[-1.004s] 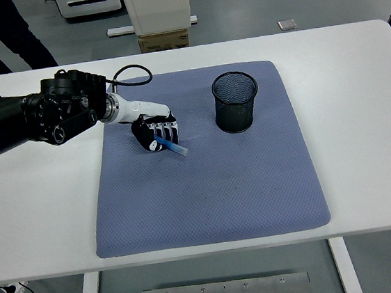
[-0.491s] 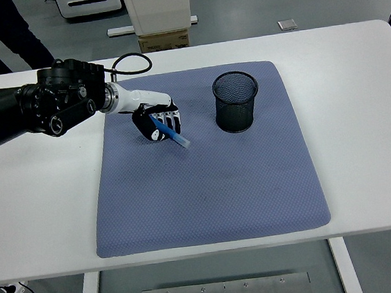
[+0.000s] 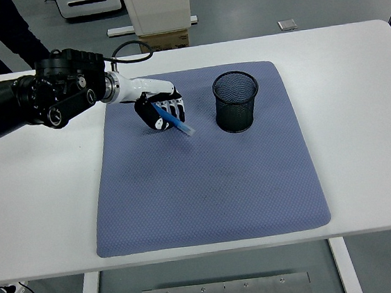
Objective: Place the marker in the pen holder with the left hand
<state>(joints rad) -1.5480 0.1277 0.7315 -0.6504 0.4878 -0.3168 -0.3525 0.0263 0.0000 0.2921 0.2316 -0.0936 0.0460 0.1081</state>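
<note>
The robot's black-and-white left hand (image 3: 161,112) has its fingers curled tightly around a slim blue marker (image 3: 175,123), which slants out of the fist toward the lower right, above the blue-grey woven mat (image 3: 207,187). The black wire-mesh pen holder (image 3: 235,101) stands upright to the right, near but apart. This looks like the carrying step: next the marker must rise over the rim, tip upright, and be let go.

Single high head view — table (image 3: 353,53) below
</note>
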